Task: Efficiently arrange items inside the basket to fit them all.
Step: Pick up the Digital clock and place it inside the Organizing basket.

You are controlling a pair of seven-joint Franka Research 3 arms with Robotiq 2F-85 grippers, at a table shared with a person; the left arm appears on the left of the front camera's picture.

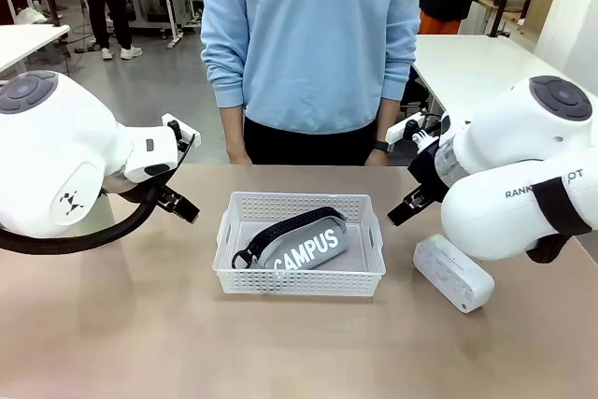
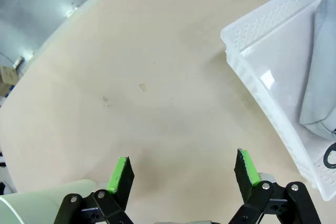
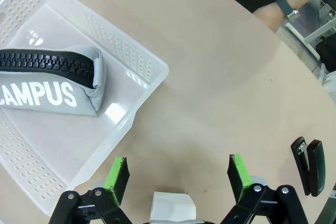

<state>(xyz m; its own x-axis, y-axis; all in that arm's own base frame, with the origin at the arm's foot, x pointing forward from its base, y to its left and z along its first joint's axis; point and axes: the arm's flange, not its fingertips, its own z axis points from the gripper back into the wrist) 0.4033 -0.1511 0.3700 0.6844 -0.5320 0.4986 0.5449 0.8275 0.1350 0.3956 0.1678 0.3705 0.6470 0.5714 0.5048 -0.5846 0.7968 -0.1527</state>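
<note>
The white perforated basket [image 1: 299, 279] sits mid-table with the grey "CAMPUS" pouch [image 1: 304, 245] lying diagonally inside it. In the right wrist view the pouch [image 3: 52, 85] fills the basket's [image 3: 149, 64] left half. The white oblong box [image 1: 453, 273] lies on the table right of the basket, just under my right arm; its end [image 3: 173, 205] peeks up between my fingers. My right gripper [image 3: 177, 171] hangs open above it. A small black object [image 3: 307, 163] lies further right. My left gripper [image 2: 184, 167] is open over bare table left of the basket [image 2: 273, 82]. The pale green cup is partly hidden.
A person in a light blue top [image 1: 313, 44] stands at the far edge, one hand with a watch [image 3: 278, 9] near the table. A pale rounded shape [image 2: 37, 203] shows at the left wrist view's bottom corner. Bare tabletop lies in front of the basket.
</note>
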